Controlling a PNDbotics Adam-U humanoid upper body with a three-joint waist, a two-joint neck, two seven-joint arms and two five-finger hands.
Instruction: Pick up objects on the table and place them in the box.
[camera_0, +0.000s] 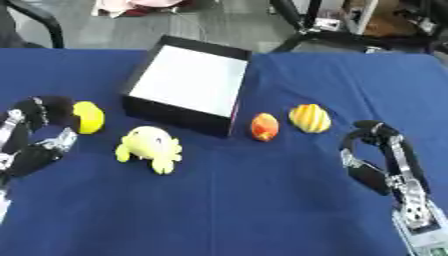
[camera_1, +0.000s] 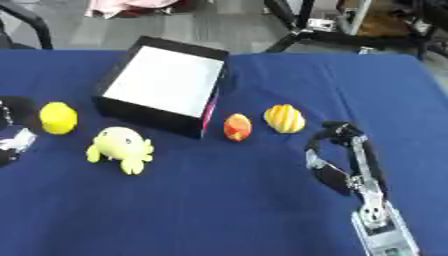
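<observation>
We judge the first pick isn't in hand; left hand (camera_0: 39, 127) curls beside the yellow ball (camera_0: 87, 117), not yet grasping; right hand (camera_0: 378, 155) curled, empty; box (camera_0: 188, 82) sits behind, empty; next, close on ball.

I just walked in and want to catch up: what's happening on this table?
A humanoid robot is clearing toys from a blue-clothed table into a black box with a white inside, which looks empty. Its left hand curls beside a round yellow toy, though a grip isn't clear. Its right hand hangs curled, holding nothing. A yellow plush creature, an orange-red egg-shaped toy and a yellow-orange striped toy wait on the cloth.
</observation>
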